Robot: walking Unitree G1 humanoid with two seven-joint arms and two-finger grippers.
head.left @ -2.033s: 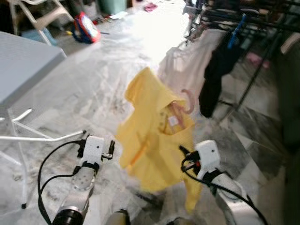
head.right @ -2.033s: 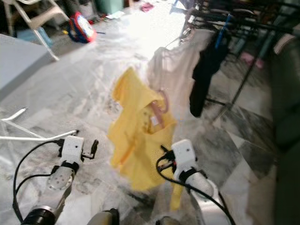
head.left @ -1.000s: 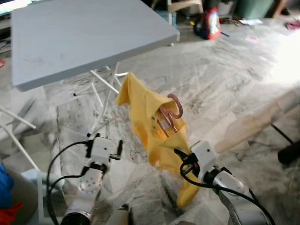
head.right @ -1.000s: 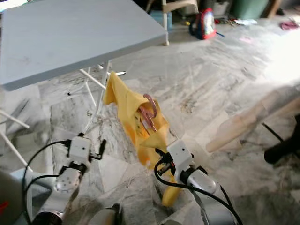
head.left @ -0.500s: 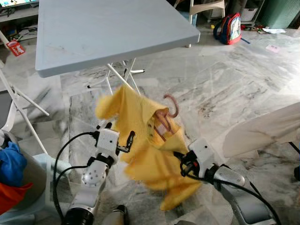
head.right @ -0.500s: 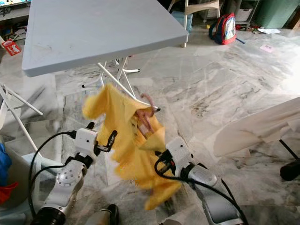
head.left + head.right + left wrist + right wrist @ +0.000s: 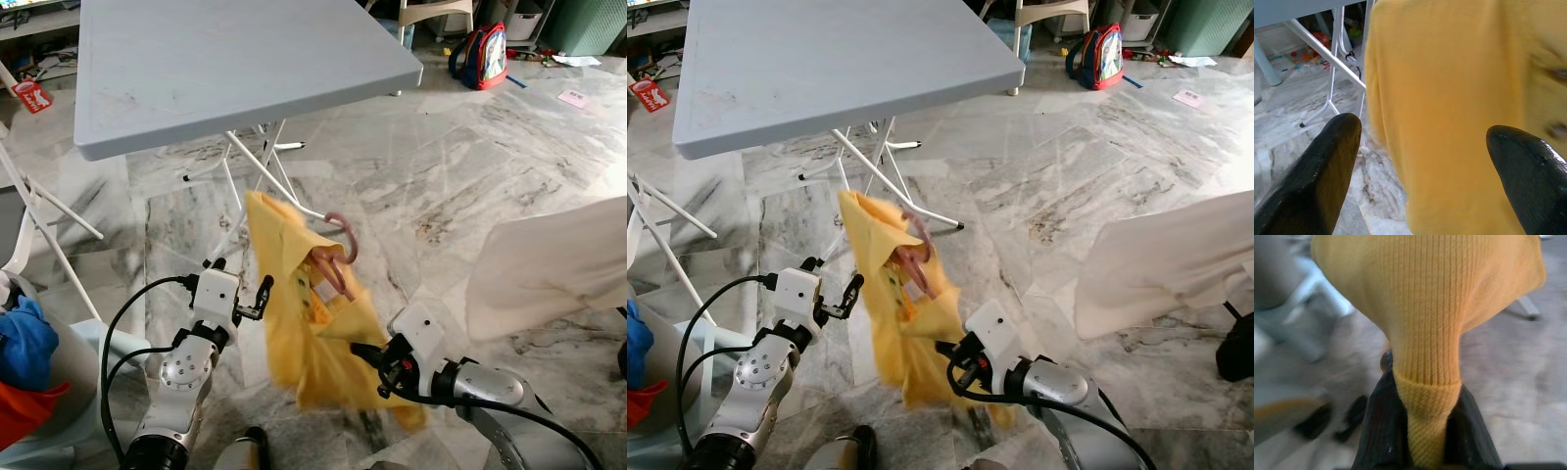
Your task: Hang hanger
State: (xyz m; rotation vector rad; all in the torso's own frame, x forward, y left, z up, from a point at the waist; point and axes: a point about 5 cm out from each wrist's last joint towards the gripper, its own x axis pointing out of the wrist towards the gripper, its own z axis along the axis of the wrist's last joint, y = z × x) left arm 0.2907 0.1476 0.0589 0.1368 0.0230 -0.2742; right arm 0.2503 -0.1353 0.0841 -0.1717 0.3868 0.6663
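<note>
A yellow shirt (image 7: pixel 304 333) hangs on a pink hanger (image 7: pixel 338 245) whose hook sticks out above the collar. My right gripper (image 7: pixel 357 351) is shut on the shirt's fabric low on its right side and holds it up off the floor. In the right wrist view the yellow cloth (image 7: pixel 1425 318) is pinched between the two black fingers (image 7: pixel 1383 431). My left gripper (image 7: pixel 263 292) stands open just left of the shirt and does not touch it. In the left wrist view its fingers (image 7: pixel 1327 161) are spread wide with the yellow cloth (image 7: pixel 1449 112) beyond them.
A grey folding table (image 7: pixel 245 69) on white legs (image 7: pixel 265 176) stands straight ahead. A white garment (image 7: pixel 549 264) hangs at the right. A red and blue backpack (image 7: pixel 480 54) lies on the marble floor far right. Blue and red clothes (image 7: pixel 24 357) sit at the left edge.
The camera has swung from the drying rack round to the table. The shirt, spread toward the left gripper half a second ago, now hangs narrower. The right gripper sits slightly lower.
</note>
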